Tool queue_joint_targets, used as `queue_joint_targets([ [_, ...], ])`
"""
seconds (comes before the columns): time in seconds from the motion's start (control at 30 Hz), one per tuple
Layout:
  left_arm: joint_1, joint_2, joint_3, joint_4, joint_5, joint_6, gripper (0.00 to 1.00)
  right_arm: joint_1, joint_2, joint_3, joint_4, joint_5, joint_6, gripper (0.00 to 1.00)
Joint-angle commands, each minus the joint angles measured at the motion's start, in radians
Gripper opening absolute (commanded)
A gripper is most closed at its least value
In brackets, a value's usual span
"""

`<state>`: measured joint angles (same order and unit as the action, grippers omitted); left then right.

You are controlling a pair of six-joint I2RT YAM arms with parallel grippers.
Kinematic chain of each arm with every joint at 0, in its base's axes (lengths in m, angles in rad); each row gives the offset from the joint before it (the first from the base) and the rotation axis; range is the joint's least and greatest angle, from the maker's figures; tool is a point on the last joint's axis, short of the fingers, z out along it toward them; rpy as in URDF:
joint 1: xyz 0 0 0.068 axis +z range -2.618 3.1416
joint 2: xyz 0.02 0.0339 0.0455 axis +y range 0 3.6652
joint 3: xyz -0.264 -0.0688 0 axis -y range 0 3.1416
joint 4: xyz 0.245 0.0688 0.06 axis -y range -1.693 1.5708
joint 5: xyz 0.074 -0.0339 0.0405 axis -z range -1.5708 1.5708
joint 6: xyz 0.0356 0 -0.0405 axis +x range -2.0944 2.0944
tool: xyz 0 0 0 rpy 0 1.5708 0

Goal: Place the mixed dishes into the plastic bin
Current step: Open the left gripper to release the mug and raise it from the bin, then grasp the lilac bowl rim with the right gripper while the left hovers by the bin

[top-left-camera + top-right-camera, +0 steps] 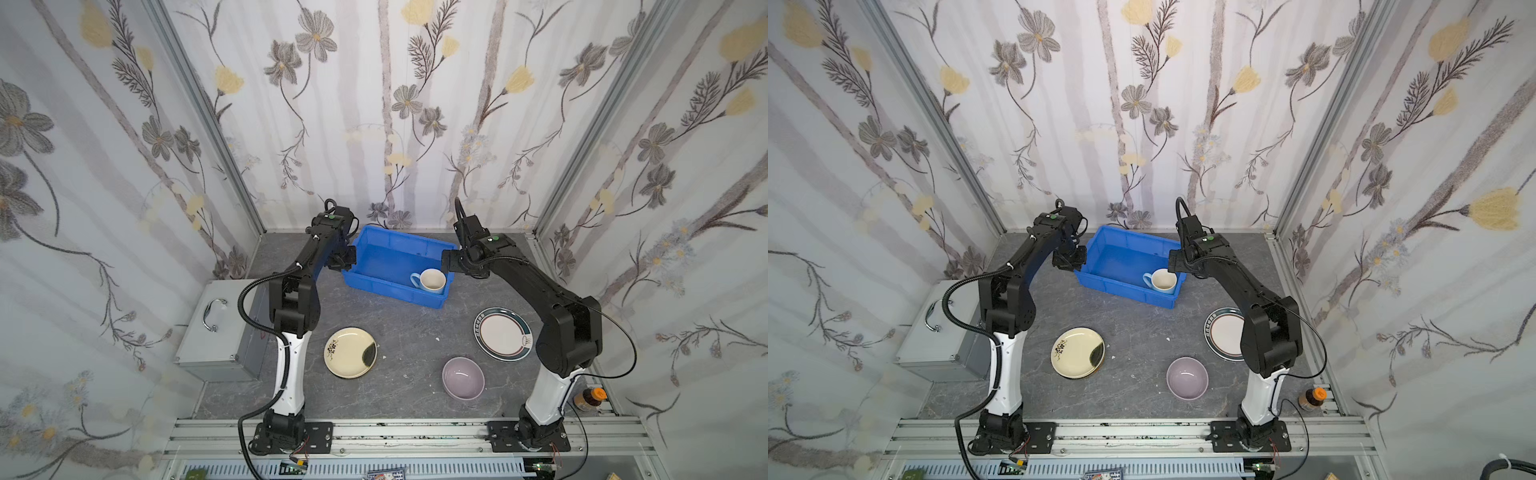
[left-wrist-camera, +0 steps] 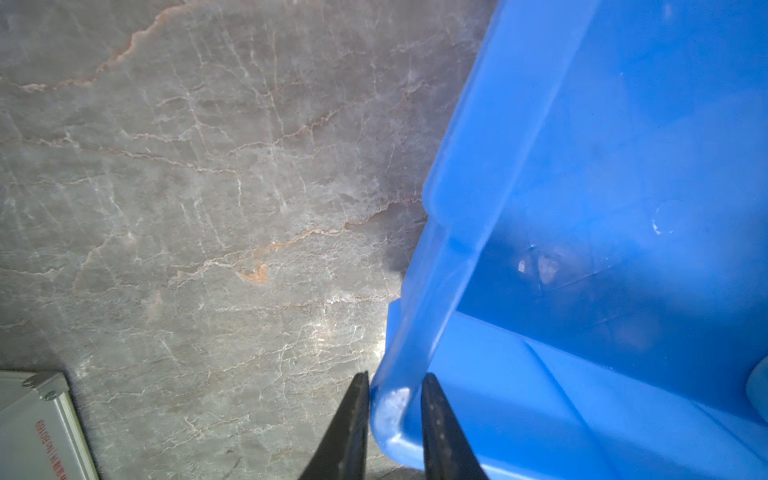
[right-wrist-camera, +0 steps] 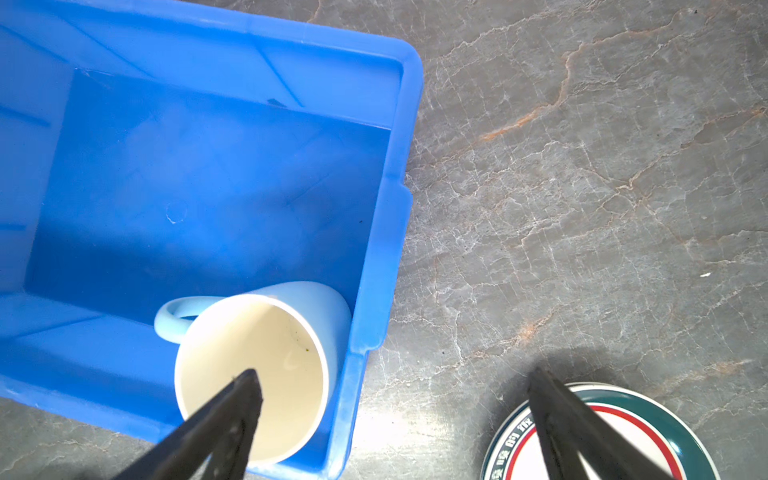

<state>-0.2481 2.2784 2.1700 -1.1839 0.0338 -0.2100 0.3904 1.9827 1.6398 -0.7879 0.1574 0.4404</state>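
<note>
The blue plastic bin (image 1: 386, 262) (image 1: 1121, 257) stands at the back middle of the table. A pale-blue mug (image 1: 432, 281) (image 1: 1163, 280) (image 3: 291, 332) rests in its near right corner. My left gripper (image 1: 347, 259) (image 1: 1073, 259) (image 2: 395, 376) is shut on the rim at the bin's (image 2: 582, 166) left corner, one finger outside and one inside. My right gripper (image 1: 446, 259) (image 1: 1173, 259) (image 3: 395, 371) hangs open over the bin's (image 3: 208, 187) right wall, holding nothing. On the table lie a cream flower plate (image 1: 347, 352) (image 1: 1075, 352), a dark-rimmed white plate (image 1: 500, 334) (image 1: 1223, 332) (image 3: 648, 413) and a lilac bowl (image 1: 462, 378) (image 1: 1187, 378).
A silver metal case (image 1: 220, 328) (image 1: 942, 332) (image 2: 37, 428) with a handle sits at the table's left edge beside the left arm. A small bottle with an orange cap (image 1: 588, 398) (image 1: 1312, 398) stands at the front right by the right arm's base.
</note>
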Motion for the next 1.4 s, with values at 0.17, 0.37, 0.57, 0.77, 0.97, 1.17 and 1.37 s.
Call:
queue_joint_targets([
  [0.17,-0.026,-0.092,-0.145,0.040,0.003,-0.015,0.22,0.000,-0.074,-0.083,0.057,-0.012,-0.014,0.98],
  [0.37,-0.041,-0.139,-0.222,0.049,-0.005,-0.026,0.17,0.004,-0.143,-0.160,0.061,-0.014,-0.016,0.98],
  [0.57,-0.054,-0.199,-0.306,0.048,-0.016,-0.032,0.16,0.005,-0.239,-0.277,0.075,-0.019,-0.025,0.95],
  [0.77,-0.055,-0.218,-0.344,0.049,-0.066,-0.034,0.16,0.009,-0.348,-0.372,0.039,-0.054,-0.019,0.91],
  [0.97,-0.056,-0.235,-0.343,0.072,-0.071,-0.052,0.36,0.061,-0.475,-0.453,-0.047,-0.072,0.038,0.86],
  [1.17,-0.075,-0.267,-0.316,0.061,-0.104,-0.062,0.67,0.159,-0.590,-0.563,-0.097,-0.100,0.130,0.80],
  [1.37,-0.151,-0.356,-0.326,0.080,-0.145,-0.071,0.83,0.229,-0.733,-0.705,-0.107,-0.156,0.250,0.71],
])
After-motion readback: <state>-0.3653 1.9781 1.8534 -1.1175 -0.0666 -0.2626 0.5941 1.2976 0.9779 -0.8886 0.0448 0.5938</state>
